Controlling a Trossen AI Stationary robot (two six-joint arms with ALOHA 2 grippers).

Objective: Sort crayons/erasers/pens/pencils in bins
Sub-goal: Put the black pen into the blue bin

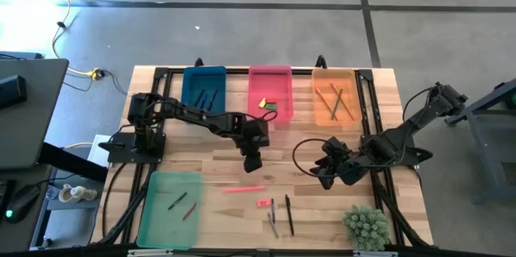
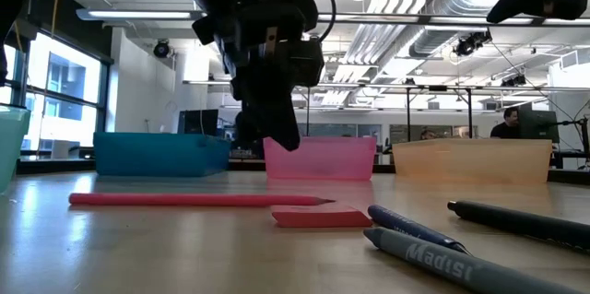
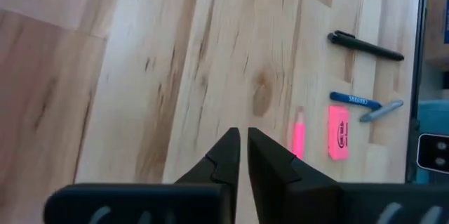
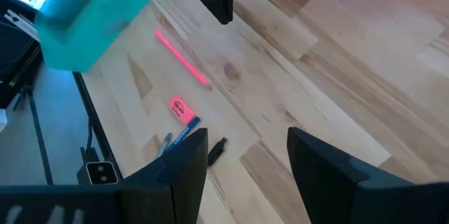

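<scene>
My left gripper (image 1: 252,163) (image 3: 243,147) hangs shut above the bare wood at the table's middle, holding nothing. Just nearer lie a pink pencil (image 1: 243,188) (image 3: 299,136) and a pink eraser (image 1: 264,202) (image 3: 338,131), flat on the wood. Beside them lie a blue stick (image 3: 354,100), a grey one (image 3: 382,110) and a black pen (image 1: 289,215) (image 3: 365,45). My right gripper (image 1: 324,172) (image 4: 245,161) stands open in the air right of centre, empty. At the far edge are the blue bin (image 1: 204,88), pink bin (image 1: 270,88) and orange bin (image 1: 334,96); the light green bin (image 1: 169,209) sits near left.
The blue bin holds dark pens, the pink bin a yellow and a green eraser (image 1: 268,105), the orange bin pencils, the green bin two short crayons (image 1: 184,203). A small green plant (image 1: 367,226) stands at the near right corner. Black rails frame the table.
</scene>
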